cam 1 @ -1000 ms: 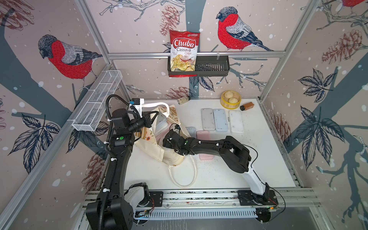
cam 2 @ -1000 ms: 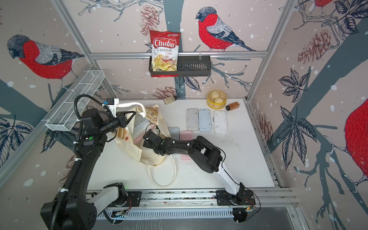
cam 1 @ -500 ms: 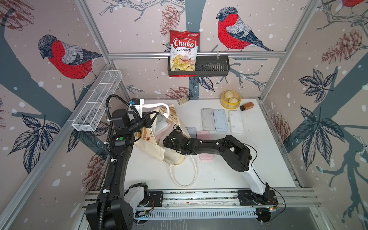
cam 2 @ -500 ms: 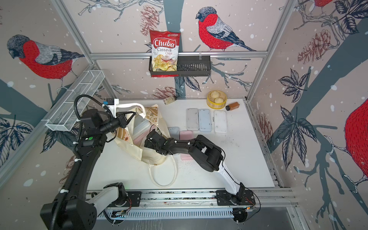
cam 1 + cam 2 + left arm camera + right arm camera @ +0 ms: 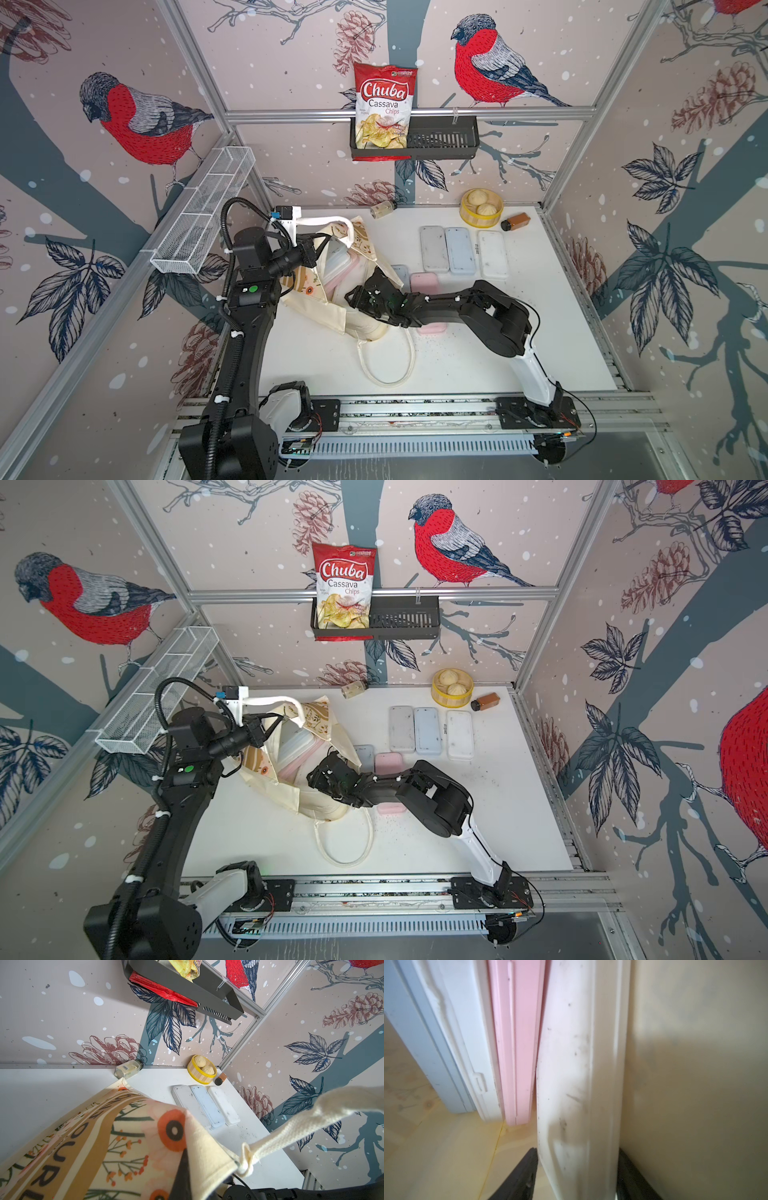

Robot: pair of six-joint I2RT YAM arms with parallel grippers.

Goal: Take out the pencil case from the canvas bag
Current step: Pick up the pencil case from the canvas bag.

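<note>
The canvas bag [image 5: 316,307] [image 5: 286,796] lies on the white table with its mouth lifted open. My left gripper [image 5: 322,245] [image 5: 187,1167] is shut on the bag's printed rim and holds it up near one loop handle [image 5: 291,1126]. Several pencil cases stand on edge inside. My right gripper [image 5: 353,296] [image 5: 577,1153] reaches into the mouth, and its two black fingers [image 5: 527,1169] are closing on both sides of a white pencil case [image 5: 577,1084]. A pink case [image 5: 517,1043], another white one [image 5: 467,1043] and a pale blue one [image 5: 415,1043] stand beside it.
Three cases [image 5: 459,251] lie in a row at the back, and grey [image 5: 401,272] and pink [image 5: 424,282] ones lie beside the right arm. A bun steamer [image 5: 481,207], brown bottle [image 5: 515,221] and small jar [image 5: 382,208] line the back edge. The bag's other handle [image 5: 388,361] loops across the front.
The right gripper's jaws have narrowed around the white case inside the bag, and its wrist has shifted slightly. The left arm still holds the rim in the same place.
</note>
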